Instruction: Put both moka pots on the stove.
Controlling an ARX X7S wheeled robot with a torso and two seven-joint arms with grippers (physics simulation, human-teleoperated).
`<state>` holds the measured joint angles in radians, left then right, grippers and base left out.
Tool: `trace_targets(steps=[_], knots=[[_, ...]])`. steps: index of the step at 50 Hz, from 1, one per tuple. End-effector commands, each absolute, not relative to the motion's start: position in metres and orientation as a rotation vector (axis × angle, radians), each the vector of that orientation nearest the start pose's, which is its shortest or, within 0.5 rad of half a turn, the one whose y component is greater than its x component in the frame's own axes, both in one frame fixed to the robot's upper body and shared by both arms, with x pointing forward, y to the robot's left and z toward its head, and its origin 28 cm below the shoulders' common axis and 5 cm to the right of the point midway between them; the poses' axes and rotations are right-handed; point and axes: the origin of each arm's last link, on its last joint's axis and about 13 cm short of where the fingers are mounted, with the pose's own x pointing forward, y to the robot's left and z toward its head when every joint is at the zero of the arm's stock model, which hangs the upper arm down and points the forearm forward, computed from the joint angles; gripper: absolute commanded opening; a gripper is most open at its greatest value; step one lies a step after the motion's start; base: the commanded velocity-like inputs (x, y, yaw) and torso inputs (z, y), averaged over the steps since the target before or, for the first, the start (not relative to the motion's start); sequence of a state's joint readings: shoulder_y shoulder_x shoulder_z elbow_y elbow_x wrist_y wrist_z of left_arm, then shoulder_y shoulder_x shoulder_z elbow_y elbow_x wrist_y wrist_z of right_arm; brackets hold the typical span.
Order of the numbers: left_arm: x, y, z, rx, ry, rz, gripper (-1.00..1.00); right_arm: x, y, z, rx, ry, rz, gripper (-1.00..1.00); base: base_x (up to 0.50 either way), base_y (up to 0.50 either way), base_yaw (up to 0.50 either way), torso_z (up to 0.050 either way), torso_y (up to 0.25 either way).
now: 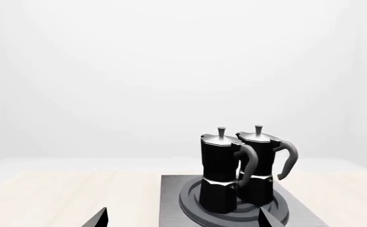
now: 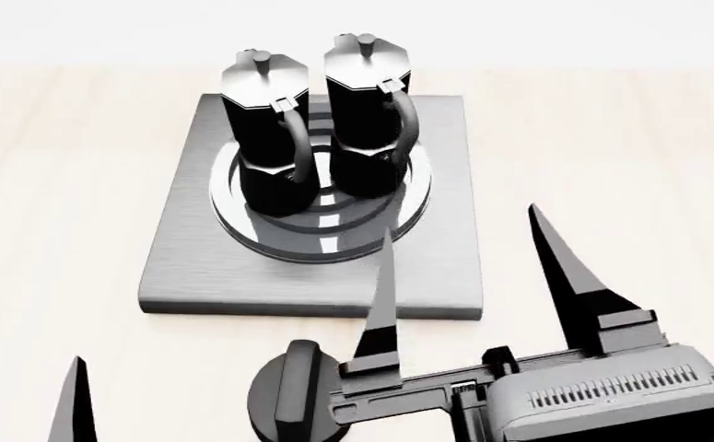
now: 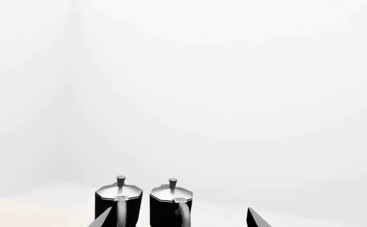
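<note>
Two black moka pots stand upright side by side on the ring burner of the grey stove [image 2: 197, 267], one at the left [image 2: 264, 129] and one at the right [image 2: 367, 115], handles towards me. My right gripper [image 2: 460, 219] hovers open just in front of the stove, holding nothing. In the right wrist view both pots [image 3: 118, 203] [image 3: 169, 203] show beyond its open gripper [image 3: 178, 216]. My left gripper [image 1: 183, 216] is open and empty, back from the stove [image 1: 170, 203], with the pots [image 1: 220, 175] [image 1: 259, 161] ahead. Only one of its fingers [image 2: 74, 405] shows in the head view.
A short black round knob [image 2: 289, 391] sits on the light wooden table [image 2: 62, 184] just in front of the stove, beside the right gripper's left finger. A plain white wall stands behind the table.
</note>
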<state>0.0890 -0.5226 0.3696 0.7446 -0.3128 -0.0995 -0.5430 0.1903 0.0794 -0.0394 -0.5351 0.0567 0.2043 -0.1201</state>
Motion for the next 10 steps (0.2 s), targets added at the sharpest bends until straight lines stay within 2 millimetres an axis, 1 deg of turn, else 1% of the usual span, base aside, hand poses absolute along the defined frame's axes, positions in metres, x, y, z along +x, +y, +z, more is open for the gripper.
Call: trace_targets(steps=[1,3,7,10], knots=[[0.153,0.200,0.124,-0.028,-0.346,-0.080,1.00,0.205,-0.098,0.131,-0.053,-0.476,0.196,1.00,0.00,0.00,0.00,0.000,0.000],[0.153,0.200,0.124,-0.030,-0.346,-0.079,1.00,0.199,-0.097,0.122,-0.047,-0.452,0.199,1.00,0.00,0.00,0.00,0.000,0.000],[0.153,0.200,0.124,-0.029,-0.346,-0.078,1.00,0.192,-0.096,0.115,-0.040,-0.443,0.204,1.00,0.00,0.00,0.00,0.000,0.000],[0.152,0.200,0.125,-0.029,-0.348,-0.079,1.00,0.188,-0.096,0.114,-0.036,-0.442,0.203,1.00,0.00,0.00,0.00,0.000,0.000]])
